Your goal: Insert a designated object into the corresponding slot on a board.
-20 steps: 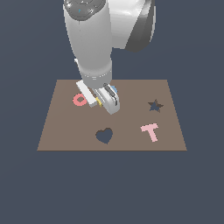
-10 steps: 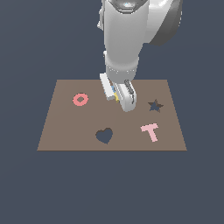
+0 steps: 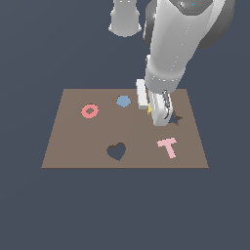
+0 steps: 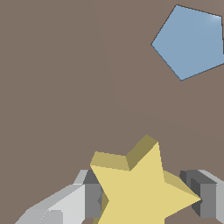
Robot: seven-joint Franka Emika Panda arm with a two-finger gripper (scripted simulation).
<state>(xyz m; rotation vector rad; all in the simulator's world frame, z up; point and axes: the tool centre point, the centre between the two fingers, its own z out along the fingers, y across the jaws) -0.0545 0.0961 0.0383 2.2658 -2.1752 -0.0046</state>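
The yellow star (image 4: 142,188) sits between my gripper's fingers (image 4: 94,199), held above the brown board (image 3: 73,141); in the exterior view only a sliver of yellow (image 3: 149,108) shows beside the hand. My gripper (image 3: 155,111) is shut on the star and hangs over the board's far right part. The dark star-shaped slot (image 3: 175,118) lies just to the exterior view's right of the gripper, mostly hidden behind it.
On the board lie a pink ring (image 3: 90,111), a blue pentagon-like piece (image 3: 123,101) (image 4: 190,41), a pink T (image 3: 168,146) and a dark heart cutout (image 3: 116,151). The arm's bulky links rise above the board's far right side.
The arm has carried the star from near the pink ring toward the exterior view's right, now reaching the star slot. The blue piece, hidden before, is uncovered.
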